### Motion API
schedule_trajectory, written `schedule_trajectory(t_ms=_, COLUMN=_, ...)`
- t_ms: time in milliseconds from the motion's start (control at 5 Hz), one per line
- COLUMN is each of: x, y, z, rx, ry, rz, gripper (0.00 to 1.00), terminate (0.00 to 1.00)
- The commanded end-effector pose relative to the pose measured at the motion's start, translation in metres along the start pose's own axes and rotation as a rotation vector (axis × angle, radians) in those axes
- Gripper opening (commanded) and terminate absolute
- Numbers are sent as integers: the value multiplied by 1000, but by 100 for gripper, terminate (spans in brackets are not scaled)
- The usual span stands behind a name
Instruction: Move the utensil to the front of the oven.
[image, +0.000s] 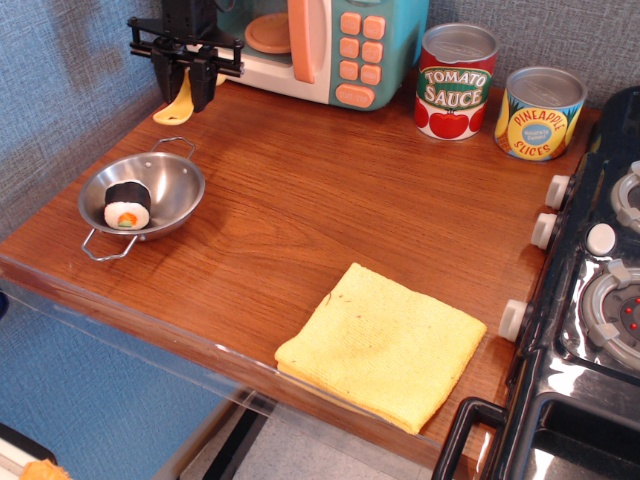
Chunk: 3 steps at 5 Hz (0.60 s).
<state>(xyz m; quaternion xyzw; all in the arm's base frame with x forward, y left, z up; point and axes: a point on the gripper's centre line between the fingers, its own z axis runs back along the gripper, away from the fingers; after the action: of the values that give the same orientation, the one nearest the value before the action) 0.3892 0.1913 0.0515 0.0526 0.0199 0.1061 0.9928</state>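
Observation:
My gripper (184, 88) is at the far left back of the wooden table, shut on the yellow brush (176, 106). Only the brush's rounded handle shows, hanging below the fingers, its tip at or just above the table; the bristles are hidden. The teal and white toy oven (330, 45) with salmon buttons and door handle stands at the back, just right of the gripper. The brush is by the oven's front left corner.
A metal bowl (170, 182) with a sushi piece (127, 203) sits at the left. A yellow cloth (383, 343) lies at the front. Tomato sauce (456, 80) and pineapple (540, 112) cans stand at the back right. A black stove (590, 310) is at right.

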Motion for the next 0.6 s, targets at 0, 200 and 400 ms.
schedule_trajectory(t_ms=0, x=7, y=31, z=-1, rx=65, ry=-1, rz=-82, gripper=0, terminate=0)
schedule_trajectory(t_ms=200, x=11, y=32, z=-4, rx=80, ry=-8, rz=-175, gripper=0, terminate=0)
schedule_trajectory(t_ms=400, x=9, y=27, z=-4, rx=71, ry=-26, rz=-222, gripper=100, terminate=0)
